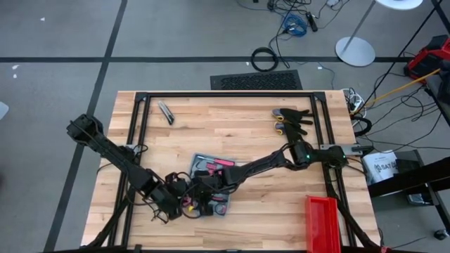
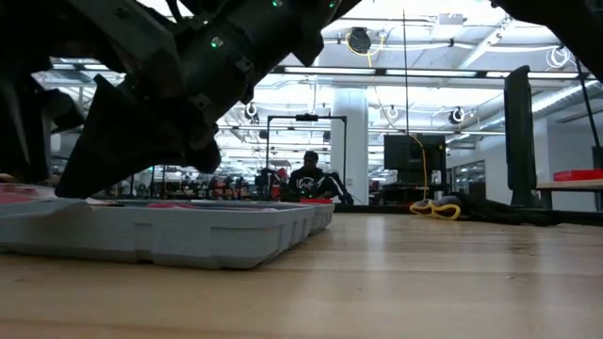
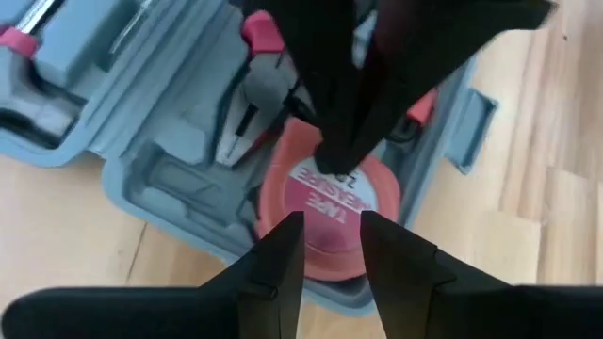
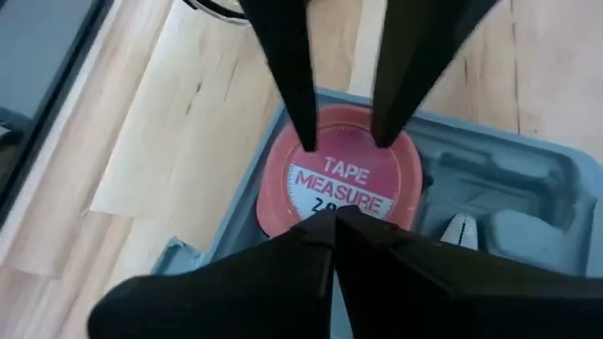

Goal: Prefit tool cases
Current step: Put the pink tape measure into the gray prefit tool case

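One camera hangs overhead, looking straight down on the whole table (image 1: 281, 140) and some floor around it. Another sits at tabletop level, looking across the wood into the room, with the open case (image 2: 160, 231) close by. Both wrist cameras look down from opposite sides, very near, at one red tape measure (image 3: 330, 212).

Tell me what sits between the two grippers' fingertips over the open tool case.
A round red tape measure seated in the tool case. Both wrist views show it: the open left gripper and the shut right gripper point at it from opposite sides.
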You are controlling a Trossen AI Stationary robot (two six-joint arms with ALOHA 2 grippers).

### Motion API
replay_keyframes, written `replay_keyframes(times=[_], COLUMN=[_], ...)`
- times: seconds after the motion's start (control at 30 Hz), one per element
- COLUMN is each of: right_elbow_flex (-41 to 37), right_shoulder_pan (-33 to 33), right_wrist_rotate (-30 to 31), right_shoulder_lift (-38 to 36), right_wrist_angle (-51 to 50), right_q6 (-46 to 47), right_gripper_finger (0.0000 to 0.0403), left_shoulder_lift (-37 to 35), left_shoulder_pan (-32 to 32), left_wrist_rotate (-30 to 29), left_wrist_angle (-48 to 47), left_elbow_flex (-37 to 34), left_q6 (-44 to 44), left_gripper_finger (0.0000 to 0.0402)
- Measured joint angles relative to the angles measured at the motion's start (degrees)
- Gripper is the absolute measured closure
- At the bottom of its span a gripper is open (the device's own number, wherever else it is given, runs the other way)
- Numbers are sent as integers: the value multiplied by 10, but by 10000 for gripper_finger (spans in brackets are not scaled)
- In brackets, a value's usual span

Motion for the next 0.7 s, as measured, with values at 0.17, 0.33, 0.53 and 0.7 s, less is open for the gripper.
replay_keyframes(times=[0.17, 0.33, 0.53, 0.7], right_elbow_flex=[0, 0, 0, 0], right_shoulder_pan=[-2, -1, 2, -1], right_wrist_rotate=[-4, 27, 35, 30], right_shoulder_lift=[-7, -13, -13, -13], right_wrist_angle=[-10, -21, -12, -13], right_q6=[-9, -24, -25, -14], right_gripper_finger=[403, 403, 403, 403], left_shoulder_lift=[0, 0, 0, 0], left_shoulder_pan=[0, 0, 0, 0], left_wrist_rotate=[-3, -3, 9, 9], left_wrist_angle=[49, 53, 37, 30], left_elbow_flex=[-23, -27, -25, -25], left_q6=[-4, -4, -19, -20], left_gripper_finger=[290, 290, 290, 290])
